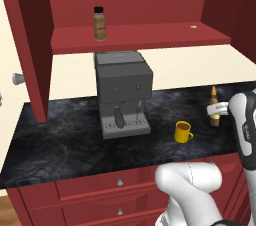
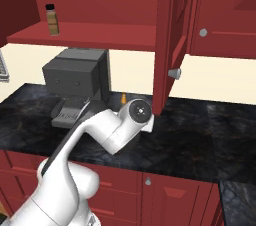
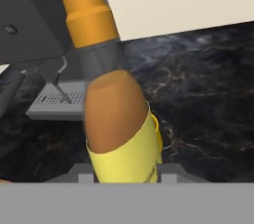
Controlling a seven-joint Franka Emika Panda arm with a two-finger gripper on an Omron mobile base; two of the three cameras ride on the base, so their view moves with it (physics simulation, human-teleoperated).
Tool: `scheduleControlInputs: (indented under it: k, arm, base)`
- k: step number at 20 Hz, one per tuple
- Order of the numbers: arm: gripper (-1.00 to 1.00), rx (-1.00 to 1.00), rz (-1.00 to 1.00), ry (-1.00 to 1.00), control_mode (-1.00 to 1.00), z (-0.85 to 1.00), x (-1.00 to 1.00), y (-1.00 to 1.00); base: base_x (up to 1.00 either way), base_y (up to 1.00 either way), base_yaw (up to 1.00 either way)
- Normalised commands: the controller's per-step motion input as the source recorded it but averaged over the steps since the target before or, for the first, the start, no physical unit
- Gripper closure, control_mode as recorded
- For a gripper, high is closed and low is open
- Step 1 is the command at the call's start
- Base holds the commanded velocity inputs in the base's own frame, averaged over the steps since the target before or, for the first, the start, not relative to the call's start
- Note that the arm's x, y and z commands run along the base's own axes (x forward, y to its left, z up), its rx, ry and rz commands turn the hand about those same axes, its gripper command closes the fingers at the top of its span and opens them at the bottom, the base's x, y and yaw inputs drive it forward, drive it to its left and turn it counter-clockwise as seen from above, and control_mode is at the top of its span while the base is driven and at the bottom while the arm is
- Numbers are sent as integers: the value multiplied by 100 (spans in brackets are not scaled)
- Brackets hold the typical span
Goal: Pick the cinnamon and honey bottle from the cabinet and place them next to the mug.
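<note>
Gripper [image 1: 220, 111] clamped on honey bottle [image 1: 214, 106], upright above counter [image 1: 60, 130] right of mug [image 1: 183, 132]; lower straight, base flat, before letting go; cinnamon [image 1: 100, 23] waits in cabinet [image 1: 150, 0].

This is a rendered home kitchen. A dark marbled worktop [image 1: 65, 140] runs along a cream wall, with dark red drawers [image 1: 120, 182] with round knobs under its front edge. A dark red wall cabinet [image 1: 135, 35] hangs above, its shelf carrying a spice jar [image 1: 100, 24]. A grey coffee machine [image 1: 122, 92] stands toward the worktop's back edge, a yellow mug [image 1: 183, 132] nearer the front.
</note>
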Motion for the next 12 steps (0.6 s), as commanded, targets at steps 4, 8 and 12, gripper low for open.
scheduleControlInputs:
  k: [4, 8, 12]
  arm:
    - [100, 0, 5, 0, -100, -51, 0, -1]
    - [100, 3, 4, -1, -100, -36, 0, -9]
    - [100, 11, 4, -2, -100, -28, 0, -18]
  base:
    - [0, 0, 0]
    - [0, 0, 0]
    - [0, 0, 0]
